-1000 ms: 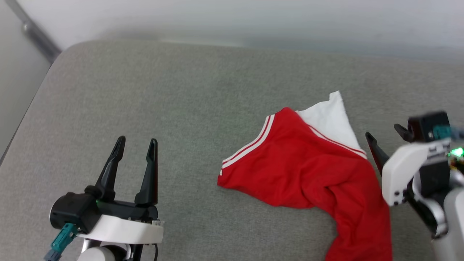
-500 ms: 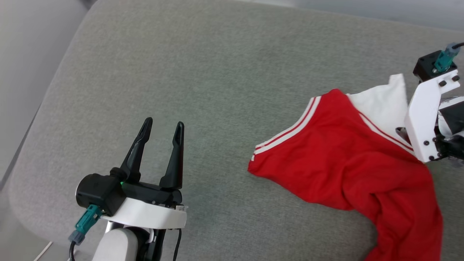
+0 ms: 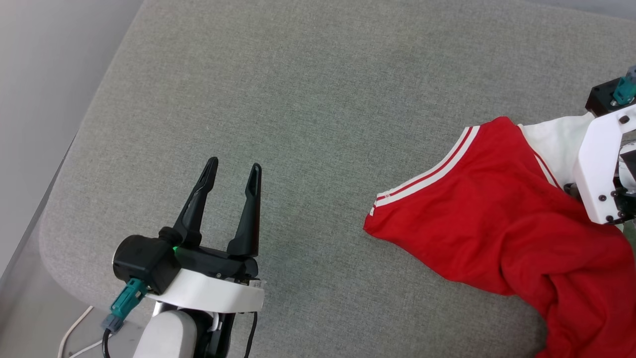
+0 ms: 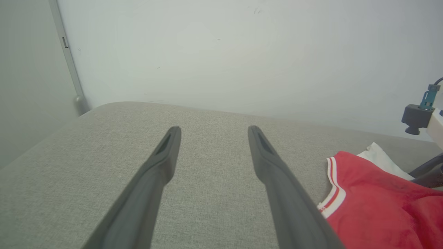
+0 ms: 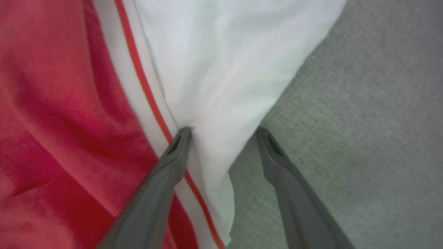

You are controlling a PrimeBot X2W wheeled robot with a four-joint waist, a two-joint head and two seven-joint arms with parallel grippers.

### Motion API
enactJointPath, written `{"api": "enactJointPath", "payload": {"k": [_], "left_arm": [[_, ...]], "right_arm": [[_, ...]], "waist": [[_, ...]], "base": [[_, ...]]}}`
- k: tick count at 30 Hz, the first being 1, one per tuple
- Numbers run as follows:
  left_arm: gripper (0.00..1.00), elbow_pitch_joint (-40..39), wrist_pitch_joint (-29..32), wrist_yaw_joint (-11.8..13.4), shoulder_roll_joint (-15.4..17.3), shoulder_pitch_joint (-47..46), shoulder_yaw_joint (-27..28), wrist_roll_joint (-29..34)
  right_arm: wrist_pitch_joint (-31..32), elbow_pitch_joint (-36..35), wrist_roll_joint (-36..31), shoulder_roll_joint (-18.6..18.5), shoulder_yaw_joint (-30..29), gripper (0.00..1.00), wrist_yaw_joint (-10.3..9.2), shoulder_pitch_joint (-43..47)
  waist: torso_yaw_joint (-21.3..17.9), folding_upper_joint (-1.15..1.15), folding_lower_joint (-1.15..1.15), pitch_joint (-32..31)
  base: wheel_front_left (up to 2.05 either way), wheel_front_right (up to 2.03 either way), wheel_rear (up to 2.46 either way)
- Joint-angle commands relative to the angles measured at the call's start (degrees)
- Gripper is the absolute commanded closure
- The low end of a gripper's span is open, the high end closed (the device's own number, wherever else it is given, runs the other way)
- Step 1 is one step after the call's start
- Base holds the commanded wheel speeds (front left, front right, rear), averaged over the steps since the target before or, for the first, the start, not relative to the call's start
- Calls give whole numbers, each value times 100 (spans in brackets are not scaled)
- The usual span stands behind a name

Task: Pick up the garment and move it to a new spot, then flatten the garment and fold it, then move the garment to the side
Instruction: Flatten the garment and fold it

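Up close, the right gripper (image 5: pixel 223 133) has its two dark fingers spread wide and clamps nothing. One fingertip (image 5: pixel 180 138) presses into the garment (image 5: pixel 62 103) beside the red stripe where the white sleeve (image 5: pixel 225 62) joins the red body. The other fingertip sits just off the sleeve's outer edge, above bare grey fabric; whether it touches down cannot be told. A fold of white sleeve lies between the two fingers.

From the head camera, that arm's white wrist bracket (image 3: pixel 598 169) covers the fingers and stands over the sleeve at the right edge of the cushion (image 3: pixel 308 99).

The garment is a red shirt lying crumpled on the cushion's right side. A red-and-white striped trim edge faces the middle of the cushion. The red body bunches into folds and trails toward the near right corner, where it runs out of the picture. No chest lettering shows.

The left gripper (image 3: pixel 233 166) hovers near the cushion's near left corner, jaws released and holding nothing, fingers pointing toward the far edge. It is well apart from the garment, with a band of bare cushion between them.

Open room is generous: the whole left half, the middle and the far side of the cushion are bare grey weave. The near left corner is rounded, and pale floor (image 3: pixel 30 318) with a thin white cable (image 3: pixel 74 330) lies beyond it. A plain pale wall (image 4: pixel 242 52) rises behind the cushion's far edge.
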Motion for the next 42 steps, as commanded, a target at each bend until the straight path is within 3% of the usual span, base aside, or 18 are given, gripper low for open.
{"api": "enactJointPath", "payload": {"k": [1,14,20,33,34,36,42], "left_arm": [[0,5,-15,-7,-5,-57,-12,10],[0,105,-15,-8,139,70,122,59],[0,115,-14,-9,239,124,149,62],[0,133,-15,-8,410,227,198,42],[0,143,-15,-9,420,228,201,32],[0,169,-15,-9,443,225,199,20],[0,205,-15,-8,471,228,250,-15]], "right_arm": [[-29,206,51,49,101,100,-2,283],[-1001,283,79,-3,-403,100,-4,346],[-1587,398,-198,-116,-935,100,-3,654],[-2391,841,-668,243,-2123,100,-3,1402],[-2465,841,-644,310,-2135,81,-3,1444],[-2657,826,-588,410,-2154,0,-4,1489],[-3614,520,-420,625,-2039,0,-3,1505]], "waist": [[1,0,-1,12],[-523,0,-1,-486],[-892,0,-1,-701],[-1395,0,-1,-914],[-1428,0,-1,-926],[-1492,0,-1,-954],[-1728,0,-1,-1068]], "base": [[0,0,0],[0,0,0],[0,0,0],[0,0,0],[0,0,0],[0,0,0],[0,0,0]]}}
